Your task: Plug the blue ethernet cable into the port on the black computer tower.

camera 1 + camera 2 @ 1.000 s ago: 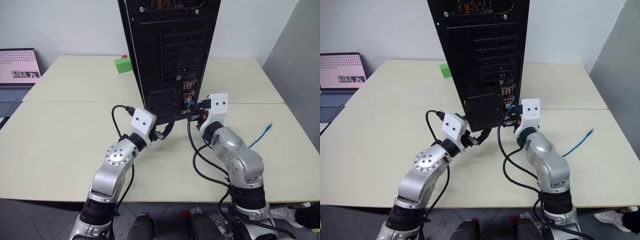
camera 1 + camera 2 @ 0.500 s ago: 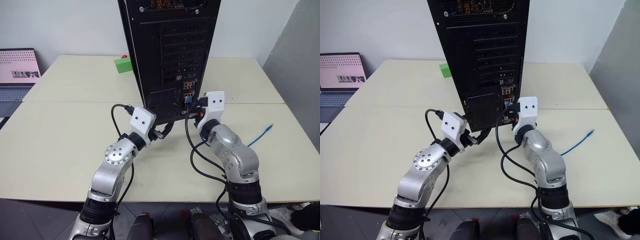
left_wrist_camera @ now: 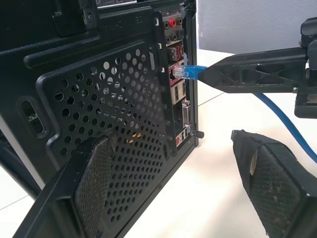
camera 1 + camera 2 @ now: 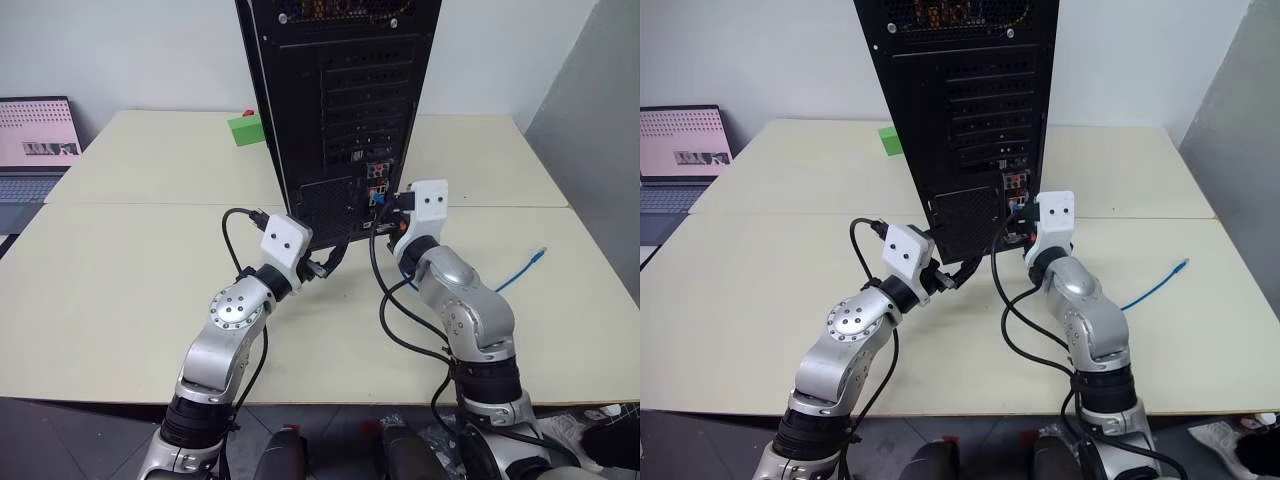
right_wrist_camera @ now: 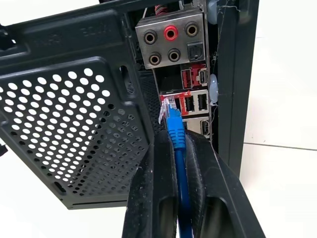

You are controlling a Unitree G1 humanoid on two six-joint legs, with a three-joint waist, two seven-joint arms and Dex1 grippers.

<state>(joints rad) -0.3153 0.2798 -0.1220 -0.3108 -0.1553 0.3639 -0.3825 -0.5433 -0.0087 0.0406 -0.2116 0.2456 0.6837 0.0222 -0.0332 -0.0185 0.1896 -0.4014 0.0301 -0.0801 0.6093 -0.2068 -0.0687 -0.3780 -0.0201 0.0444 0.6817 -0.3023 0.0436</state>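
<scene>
While your left gripper [image 3: 173, 183] is standing apart, open and still, your right gripper [image 5: 176, 148] is clamping the blue cable [image 5: 177, 141], aiming its plug at the port [image 5: 171, 103].

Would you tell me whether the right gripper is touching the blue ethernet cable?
Touching: the right wrist view shows the right gripper shut on the blue ethernet cable just behind its plug.

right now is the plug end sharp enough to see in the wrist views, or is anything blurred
Right wrist view: the blue cable and its clear plug are crisp between the right gripper fingers; the ports are evenly lit. Left wrist view: plug sharp, but the left gripper pads, nearest the lens, look soft.
</scene>
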